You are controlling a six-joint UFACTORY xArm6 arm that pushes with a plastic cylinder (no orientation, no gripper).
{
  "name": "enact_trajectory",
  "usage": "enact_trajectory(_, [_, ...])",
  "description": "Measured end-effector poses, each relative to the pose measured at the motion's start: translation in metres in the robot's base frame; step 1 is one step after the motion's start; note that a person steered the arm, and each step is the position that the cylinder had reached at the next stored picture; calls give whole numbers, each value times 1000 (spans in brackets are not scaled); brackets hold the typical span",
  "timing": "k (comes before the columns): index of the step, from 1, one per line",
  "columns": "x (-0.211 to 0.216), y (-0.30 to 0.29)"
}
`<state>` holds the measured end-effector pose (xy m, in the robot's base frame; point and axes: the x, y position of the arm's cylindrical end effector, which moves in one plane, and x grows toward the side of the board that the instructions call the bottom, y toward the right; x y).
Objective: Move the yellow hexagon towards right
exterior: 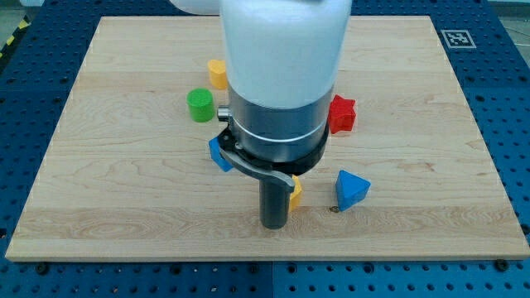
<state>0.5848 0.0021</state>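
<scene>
A yellow block (217, 73) that looks like a heart sits at the view's upper middle, partly hidden behind my arm's body. A second, small yellow block (295, 193) shows just right of the rod; most of it is hidden and its shape cannot be made out. My tip (274, 225) rests on the board at the lower middle, touching or nearly touching that second yellow block's left side. The tip is far below the upper yellow block.
A green cylinder (199, 105) stands left of the arm. A red star-like block (341, 114) is at the right. A blue block (219, 154) peeks out left of the arm. A blue triangle (351, 189) lies right of the tip. The wooden board (99, 182) ends near the bottom.
</scene>
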Motion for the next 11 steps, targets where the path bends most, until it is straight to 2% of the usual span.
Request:
enact_trajectory(2, [-7, -31])
enact_trajectory(4, [-31, -40])
enact_trajectory(8, [-36, 7])
enact_trajectory(9, [-37, -14])
enact_trajectory(11, [-63, -115])
